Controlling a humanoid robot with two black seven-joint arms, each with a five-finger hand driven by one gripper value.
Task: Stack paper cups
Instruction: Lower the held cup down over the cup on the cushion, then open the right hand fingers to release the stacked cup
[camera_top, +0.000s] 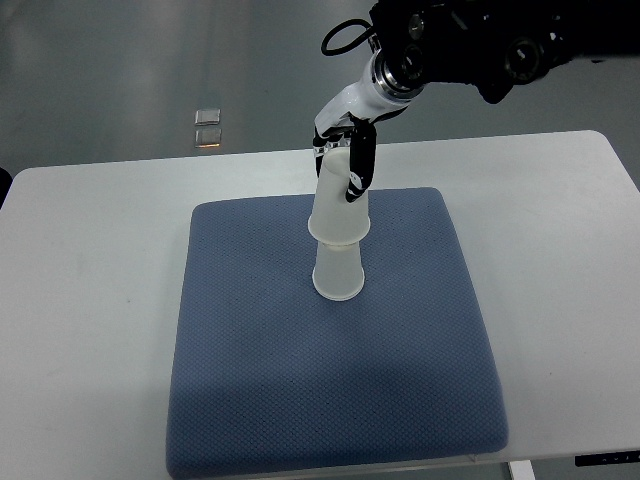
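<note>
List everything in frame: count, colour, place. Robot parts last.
paper cups: 2, white, upside down, one over the other, on the mat's centre-rear; the upper one is held.
mat: 1, blue, textured, lying in the middle of the table.
table: 1, white, filling most of the view.
small clear objects: 2, see-through, on the grey floor beyond the table's far edge, left of centre; too small to identify.
right hand: 1, black and white, reaching in from the upper right, fingers closed on the top of the upper cup.
left hand: not in view.
</note>
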